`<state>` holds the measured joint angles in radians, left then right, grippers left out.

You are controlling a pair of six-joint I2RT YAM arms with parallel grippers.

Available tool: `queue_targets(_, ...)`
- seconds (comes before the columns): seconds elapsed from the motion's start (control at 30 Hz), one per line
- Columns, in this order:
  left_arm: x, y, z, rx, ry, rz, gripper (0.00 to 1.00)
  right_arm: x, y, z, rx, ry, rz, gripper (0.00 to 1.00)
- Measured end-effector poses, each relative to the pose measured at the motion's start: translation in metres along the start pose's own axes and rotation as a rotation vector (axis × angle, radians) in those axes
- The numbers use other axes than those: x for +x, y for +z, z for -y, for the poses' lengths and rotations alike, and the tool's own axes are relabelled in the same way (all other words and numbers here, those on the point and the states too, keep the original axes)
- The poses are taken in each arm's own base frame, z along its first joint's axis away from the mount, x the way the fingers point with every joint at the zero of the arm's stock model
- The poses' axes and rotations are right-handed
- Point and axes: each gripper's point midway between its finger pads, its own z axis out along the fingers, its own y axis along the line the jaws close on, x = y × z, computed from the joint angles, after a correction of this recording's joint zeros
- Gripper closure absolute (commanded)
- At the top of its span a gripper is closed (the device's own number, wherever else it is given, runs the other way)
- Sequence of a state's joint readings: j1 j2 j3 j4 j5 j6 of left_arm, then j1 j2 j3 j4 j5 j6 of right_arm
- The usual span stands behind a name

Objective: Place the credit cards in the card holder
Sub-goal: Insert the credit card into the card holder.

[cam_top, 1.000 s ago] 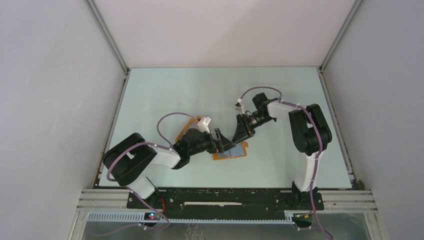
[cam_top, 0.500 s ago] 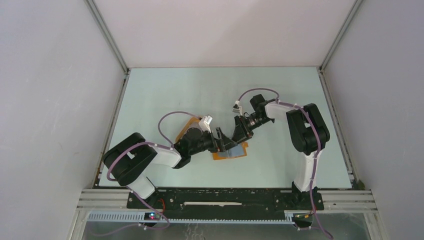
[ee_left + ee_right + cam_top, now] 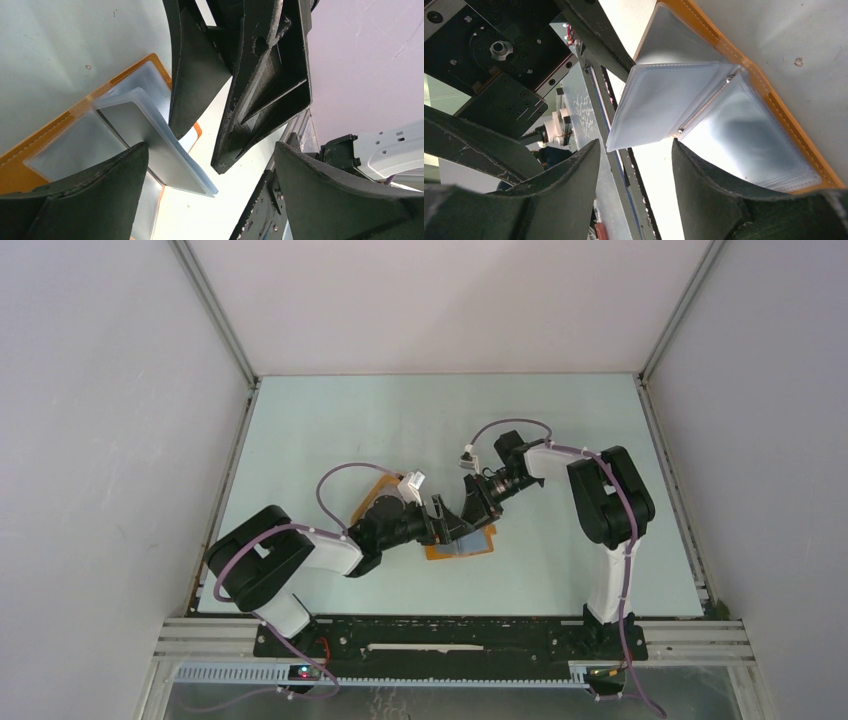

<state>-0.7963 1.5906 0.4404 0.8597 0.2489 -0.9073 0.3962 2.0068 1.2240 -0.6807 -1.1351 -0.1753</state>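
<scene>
Lying open on the pale surface (image 3: 400, 410), the card holder (image 3: 470, 545) sits near the middle, just in front of the two arms' meeting point. Its orange-tan cover is flat and its clear plastic sleeves face up. One sleeve leaf (image 3: 664, 100) stands raised from the spine, tilted over the others. The left hand (image 3: 211, 150) is spread wide; one finger is low over the holder beside the raised leaf, the other is off to the side. The right hand (image 3: 635, 145) points down from the opposite side, fingers parted with nothing between them. One of its fingers (image 3: 192, 85) is right at the raised leaf, though contact cannot be told.
</scene>
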Motion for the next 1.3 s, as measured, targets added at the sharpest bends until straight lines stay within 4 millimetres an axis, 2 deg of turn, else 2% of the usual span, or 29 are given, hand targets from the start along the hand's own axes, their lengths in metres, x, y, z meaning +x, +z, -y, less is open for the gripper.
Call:
queue_targets(0.6, 0.001, 0.001, -0.002, -0.004, -0.001, -0.003, 0.00, 0.003, 0.008, 0.000, 0.021, 0.018, -0.025, 0.37)
queue_targets(1.03, 0.001, 0.001, -0.002, -0.005, -0.001, -0.003, 0.00, 0.003, 0.009, 0.005, 0.056, 0.035, -0.028, 0.46)
queue_targets(1.3, 0.001, 0.001, -0.002, -0.005, -0.001, -0.002, 0.00, 0.003, 0.008, 0.012, 0.096, 0.044, -0.029, 0.47)
